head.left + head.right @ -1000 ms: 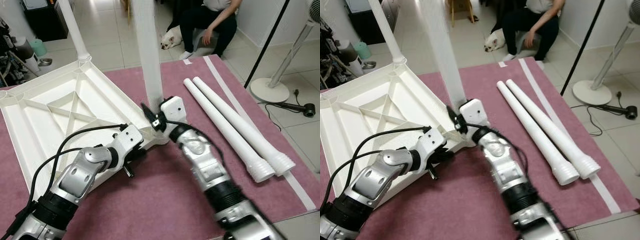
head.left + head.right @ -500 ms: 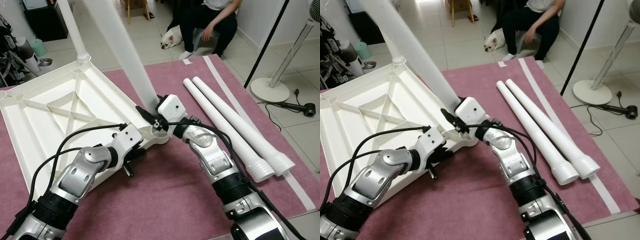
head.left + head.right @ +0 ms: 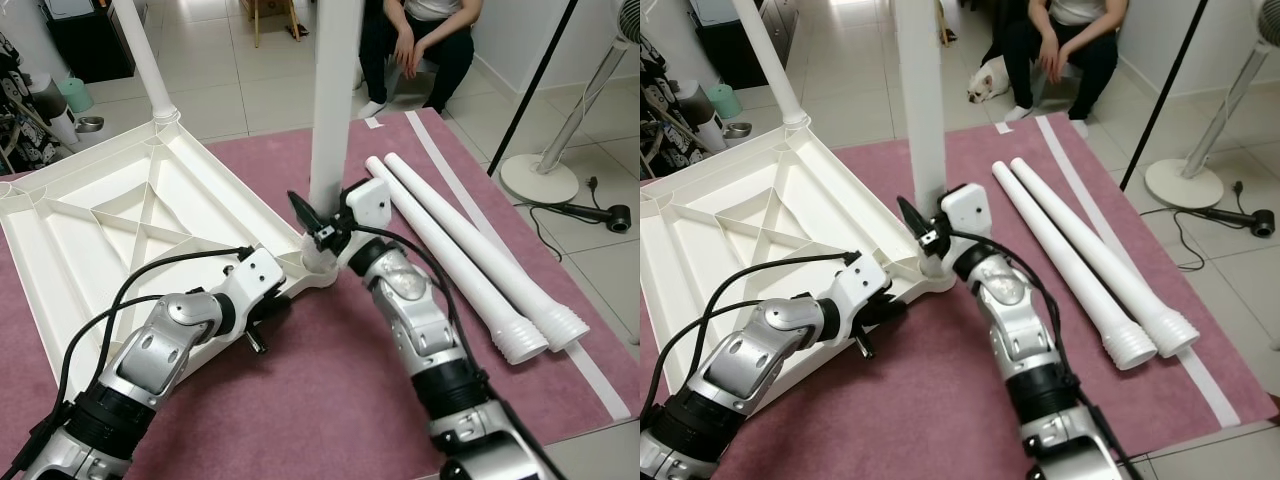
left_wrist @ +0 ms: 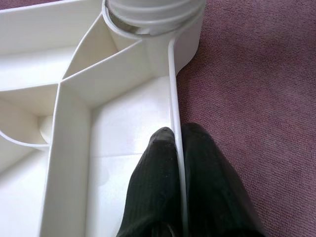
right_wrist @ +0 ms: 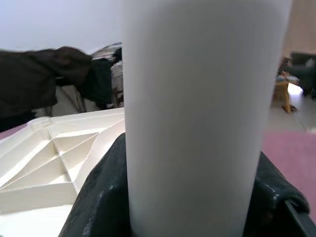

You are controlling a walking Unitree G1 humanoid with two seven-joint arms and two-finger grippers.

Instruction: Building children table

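Upturned white plastic tabletop (image 3: 120,215) lies on the maroon mat (image 3: 330,400), ribbed underside up. One leg (image 3: 150,70) already stands in the far corner socket. Second leg (image 3: 333,100) stands roughly upright in the near corner socket (image 3: 318,268), threaded end down.

Right gripper (image 3: 322,222) is clamped round that leg just above the socket — wrist view shows the black fingers (image 5: 103,197) wrapping both sides of the tube. Left gripper (image 4: 177,148) is pinched on the tabletop's thin edge wall near the same corner, holding it steady.

Handling, my read: hollow moulded plastic, light, stiff, smooth — long tube gives leverage, so it will likely tip or slip in the grip if held high. Low grip near the threads looks right for turning it in.

Two spare legs (image 3: 470,260) lie side by side on the mat at right, ridged ends toward the robot.
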